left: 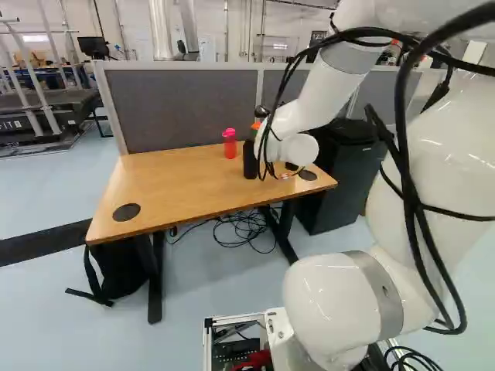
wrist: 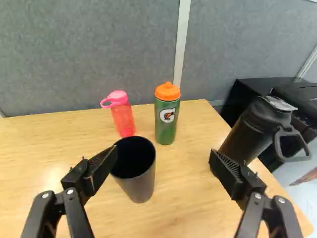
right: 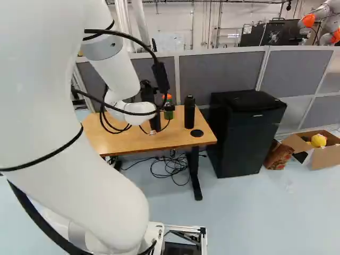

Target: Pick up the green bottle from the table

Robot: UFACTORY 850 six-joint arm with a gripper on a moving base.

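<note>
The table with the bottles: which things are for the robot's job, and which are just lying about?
For the job:
green bottle
table it stands on
open hand

Just there:
pink bottle
open black cup
black bottle with a loop
black bag

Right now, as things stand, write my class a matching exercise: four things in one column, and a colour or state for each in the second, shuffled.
Column one
1. Green bottle
2. Red bottle
3. Dark cup
4. Gripper

Column two
A. Standing with its mouth uncovered
B. Topped by a pink lid
C. Open, holding nothing
D. Topped by an orange lid

Right pairs: 1-D, 2-B, 3-A, 4-C
</note>
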